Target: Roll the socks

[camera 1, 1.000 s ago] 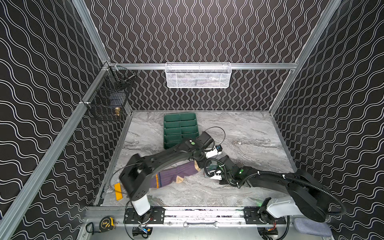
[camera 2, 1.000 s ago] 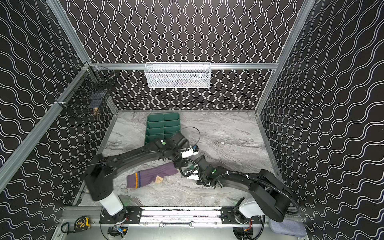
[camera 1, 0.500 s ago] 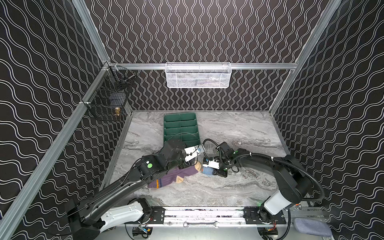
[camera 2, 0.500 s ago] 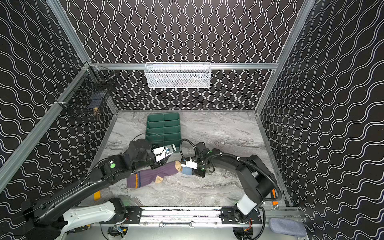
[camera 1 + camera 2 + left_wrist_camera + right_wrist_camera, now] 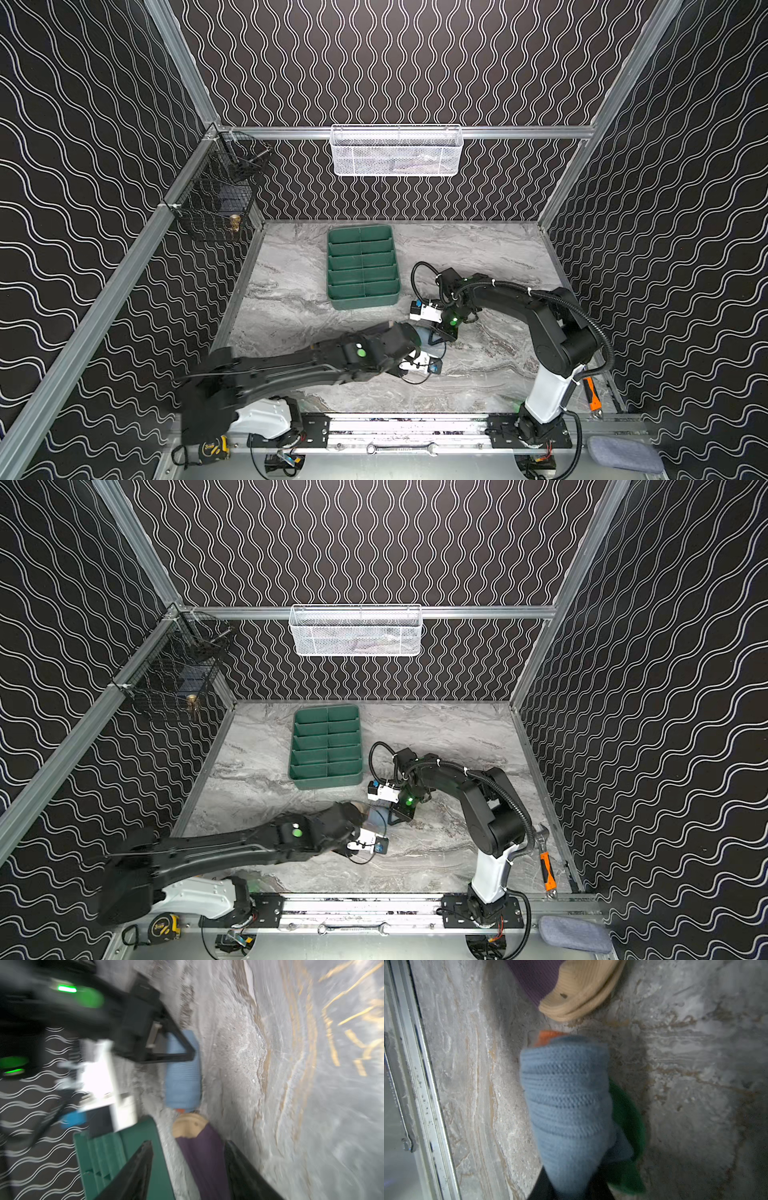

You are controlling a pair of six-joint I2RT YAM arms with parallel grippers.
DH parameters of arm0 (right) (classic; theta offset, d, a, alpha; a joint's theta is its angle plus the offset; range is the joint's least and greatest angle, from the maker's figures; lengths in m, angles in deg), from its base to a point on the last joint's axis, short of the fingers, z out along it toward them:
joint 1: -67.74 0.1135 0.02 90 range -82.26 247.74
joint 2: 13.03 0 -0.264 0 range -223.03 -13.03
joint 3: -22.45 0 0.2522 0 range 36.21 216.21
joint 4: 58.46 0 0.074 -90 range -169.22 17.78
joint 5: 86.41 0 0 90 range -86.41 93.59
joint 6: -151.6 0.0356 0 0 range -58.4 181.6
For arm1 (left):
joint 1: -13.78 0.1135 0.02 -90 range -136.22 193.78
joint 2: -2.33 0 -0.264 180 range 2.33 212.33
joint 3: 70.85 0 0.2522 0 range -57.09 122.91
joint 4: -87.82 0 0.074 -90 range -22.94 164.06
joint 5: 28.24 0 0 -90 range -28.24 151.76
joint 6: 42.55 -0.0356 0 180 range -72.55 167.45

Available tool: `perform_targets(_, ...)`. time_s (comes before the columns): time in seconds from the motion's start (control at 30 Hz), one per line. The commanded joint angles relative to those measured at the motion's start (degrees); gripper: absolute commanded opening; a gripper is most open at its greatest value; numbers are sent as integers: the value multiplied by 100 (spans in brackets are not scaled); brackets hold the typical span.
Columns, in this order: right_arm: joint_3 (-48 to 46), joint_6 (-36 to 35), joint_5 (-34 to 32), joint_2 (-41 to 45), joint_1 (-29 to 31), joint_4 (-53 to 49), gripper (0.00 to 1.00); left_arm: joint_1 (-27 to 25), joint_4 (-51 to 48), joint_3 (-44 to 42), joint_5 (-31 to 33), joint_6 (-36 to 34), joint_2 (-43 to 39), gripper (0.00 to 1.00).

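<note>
Grey marbled table (image 5: 478, 257), enclosed by black wave-patterned panels.

Task items: the blue sock (image 5: 566, 1105) lies on the table as a tight roll, near the front right corner of the green tray (image 5: 363, 302). Green toe fabric protrudes at one end of the roll and an orange edge at the other. The purple sock (image 5: 205, 1157) lies flat and unrolled. Its tan toe is just beside the orange end of the roll; contact between them cannot be confirmed. In both top views the purple sock is hidden beneath the left arm (image 5: 291, 370).

Grippers: the right gripper (image 5: 188, 1051) has its jaws drawn narrow and clamped on the green-toed end of the blue sock. The left gripper (image 5: 188, 1142) has its fingers well apart, with the purple sock lying between them and no grip evident. The left wrist view is smeared.

Surroundings: a white mesh basket (image 5: 397, 151) hangs on the back rail and a black wire basket (image 5: 216, 199) on the left rail. On the front frame sit a tape measure (image 5: 210, 449) at the left and a grey-blue cloth pad (image 5: 623, 453) at the right. An orange-handled adjustable wrench lies at the table's right edge.
</note>
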Motion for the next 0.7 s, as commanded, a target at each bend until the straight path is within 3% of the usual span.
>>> perform_targets(0.0,39,-149,-1242,-205,-64,-429,0,-59,1578,-128,559,-290,658,60)
perform_targets(0.13,61,-204,-1152,-371,-87,-350,0,-59,2475,-93,954,-483,1517,61)
perform_targets(0.4,-26,-289,-911,-365,-95,-237,0,45,3751,-25,1611,-683,2490,61)
perform_targets(0.67,-50,-351,-728,-283,-95,-217,0,167,3702,88,1452,-439,2979,51)
